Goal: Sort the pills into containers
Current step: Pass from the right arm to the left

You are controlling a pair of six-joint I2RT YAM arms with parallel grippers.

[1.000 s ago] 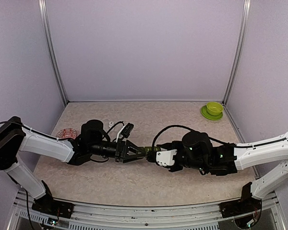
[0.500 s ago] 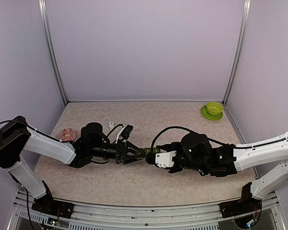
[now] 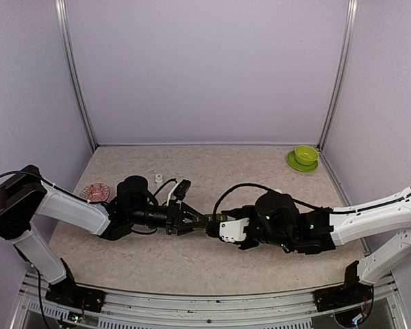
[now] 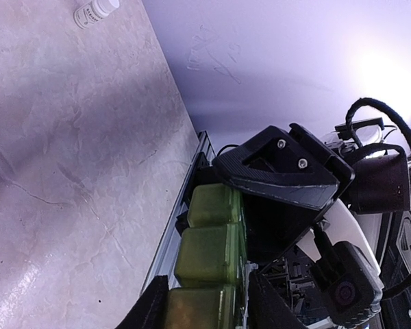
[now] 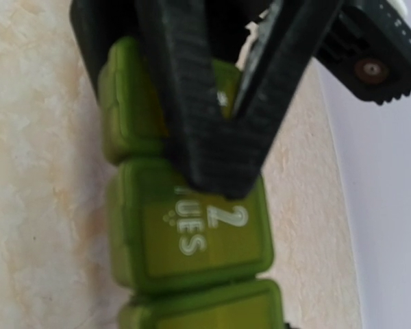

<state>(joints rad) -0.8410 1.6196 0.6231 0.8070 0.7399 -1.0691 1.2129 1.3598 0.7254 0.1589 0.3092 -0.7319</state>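
"Looking for the containers [image 5: 192,233], where do they sit?"

"Over the middle of the table [image 3: 212,171], strung end to end between the two grippers. They form a dark green strip of three joined compartments. The middle lid, printed TUES with a 2, lies flat and closed."

"Who has hold of it?"

"Both. The left gripper [image 4: 209,281] has its fingers [image 4: 154,308] pressed against the two sides of one end compartment. From the right wrist, one of those black fingers lies straight across that compartment's lid. The right gripper [image 3: 214,223] is clamped on the opposite end, and in the left wrist view its dark finger covers that compartment."

"Is the strip resting on the surface?"

"No, it is held above it. From the left wrist the tabletop looks to lie behind it, apart."

"What else is around?"

"A small white bottle [image 3: 159,179] sits beyond the left gripper, towards the back. A red patterned dish [image 3: 94,192] is near it at the left edge. A lime-green bowl [image 3: 305,154] on its saucer [image 3: 296,164] stands in the far right corner, well apart from everything else."
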